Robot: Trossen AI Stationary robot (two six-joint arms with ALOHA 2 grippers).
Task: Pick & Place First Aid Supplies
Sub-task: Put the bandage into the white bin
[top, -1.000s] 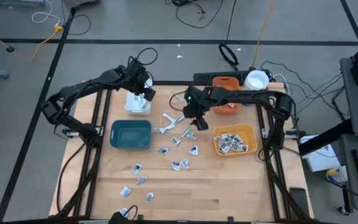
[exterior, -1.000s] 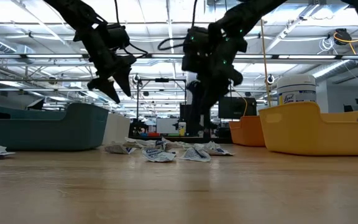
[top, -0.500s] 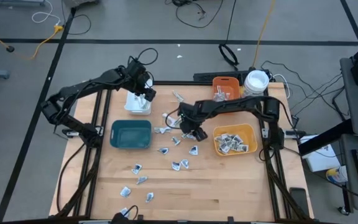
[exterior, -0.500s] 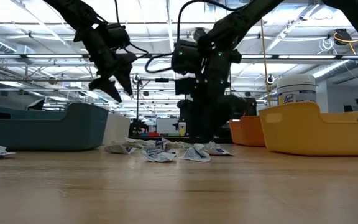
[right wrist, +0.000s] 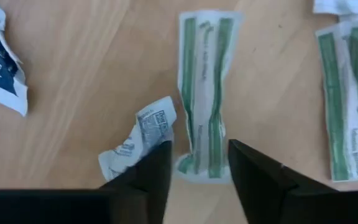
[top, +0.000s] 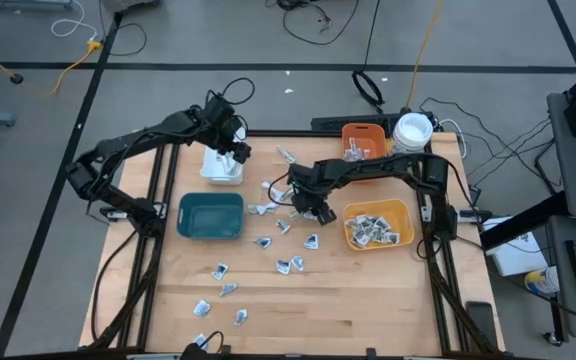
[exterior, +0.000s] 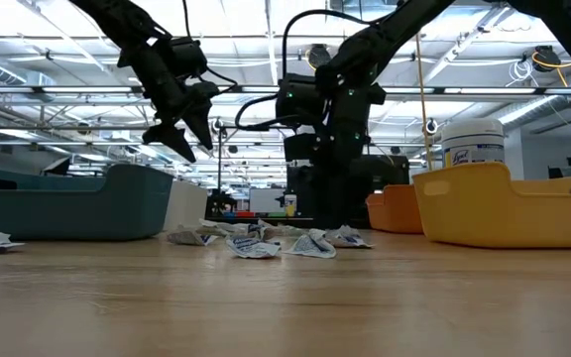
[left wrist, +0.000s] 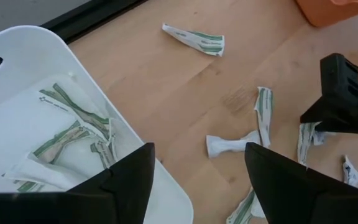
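Even, bright overhead light falls on the wooden counter (top: 298, 300), and shadows beneath the arms are soft and short. In the low view, rows of ceiling strip lights (exterior: 256, 45) glare behind the dark arms, leaving them almost silhouetted; the near counter surface is blurred. Both wrist views are sharp on the counter, while each camera's own fingers (right wrist: 135, 180) loom dark and soft. The white bin (left wrist: 17, 81) shows bright, nearly washed out.

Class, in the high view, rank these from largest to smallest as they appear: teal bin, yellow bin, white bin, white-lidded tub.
1. Teal bin and yellow bin: too alike to separate.
2. White bin, partly covered by the left arm.
3. White-lidded tub.
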